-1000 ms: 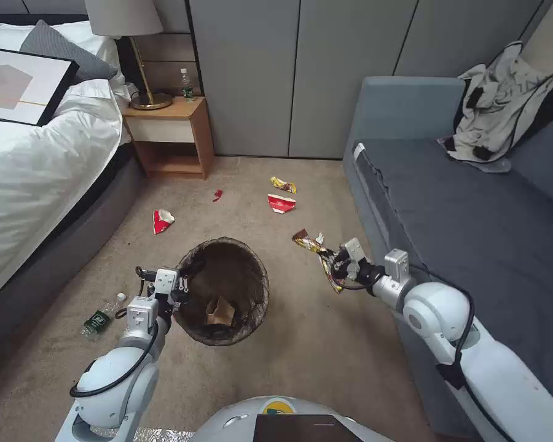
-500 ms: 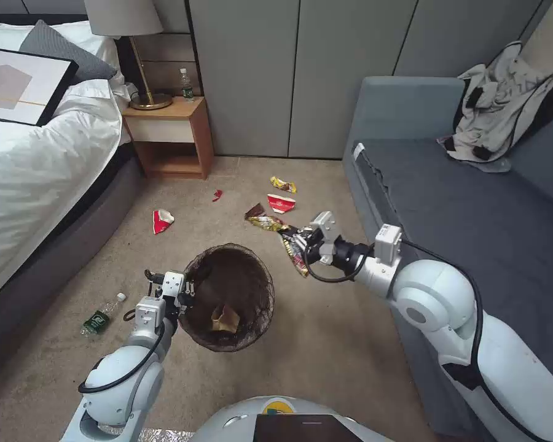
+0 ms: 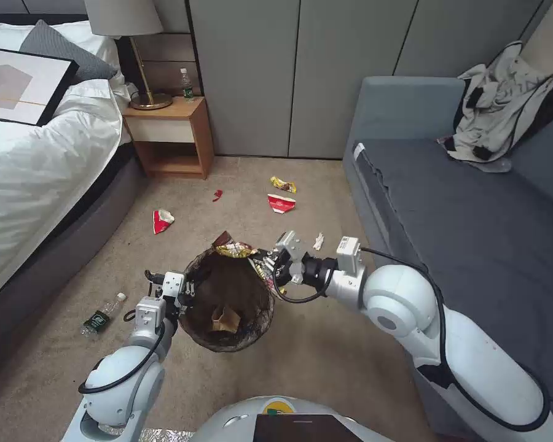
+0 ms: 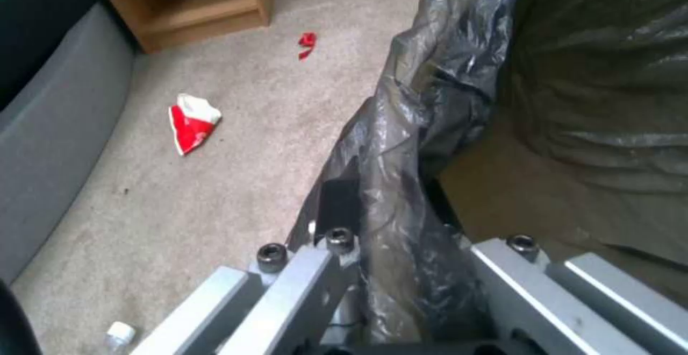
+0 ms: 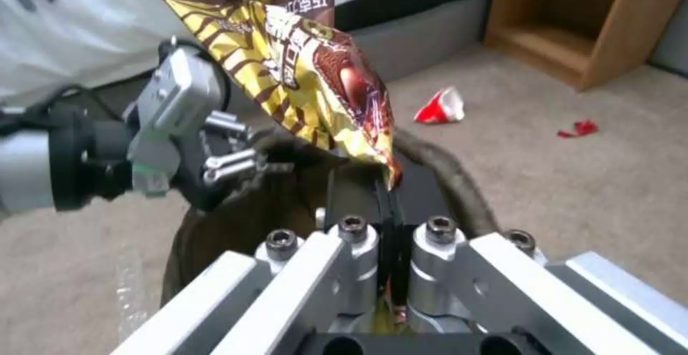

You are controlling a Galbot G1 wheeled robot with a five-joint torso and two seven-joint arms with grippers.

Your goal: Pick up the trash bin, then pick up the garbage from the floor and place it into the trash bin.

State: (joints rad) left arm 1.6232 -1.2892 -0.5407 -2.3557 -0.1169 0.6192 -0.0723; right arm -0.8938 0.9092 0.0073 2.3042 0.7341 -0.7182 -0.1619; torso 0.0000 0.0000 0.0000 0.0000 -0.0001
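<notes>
1. Left end effector (image 3: 187,288): clamped on the bag-lined rim of the trash bin (image 3: 227,344), holding the bin steady on the bed (image 3: 37,166) side of the bin. Left wrist view confirms the pinch: dark liner (image 4: 401,183) gathered between the jaws.
2. Right end effector (image 3: 265,265): pressed together on one end of the yellow-and-brown snack wrapper (image 3: 233,248). Right wrist view shows the wrapper (image 5: 315,75) standing up from the closed jaws, with the bin opening directly beyond.
3. Change over the last second: wrapper carried from a position near the sofa (image 3: 473,202) side of the bin, well apart from the rim, to a position over the far rim. Bin shifted only slightly in the left grip.
4. Meaning for the task: transport of this item judged nearly complete; wrapper free end over the opening, release not yet made. Part of the wrapper lies across the rim, so a drop from here may catch on the liner edge.
5. Bin contents: one crumpled tan paper bag (image 3: 225,318) at the bottom.
6. Remaining on the carpet beyond the bin: red-and-white carton (image 3: 281,203), yellow wrapper (image 3: 283,184), second red-and-white piece (image 3: 162,220), small red scrap (image 3: 217,195), white paper wad (image 3: 318,241).
</notes>
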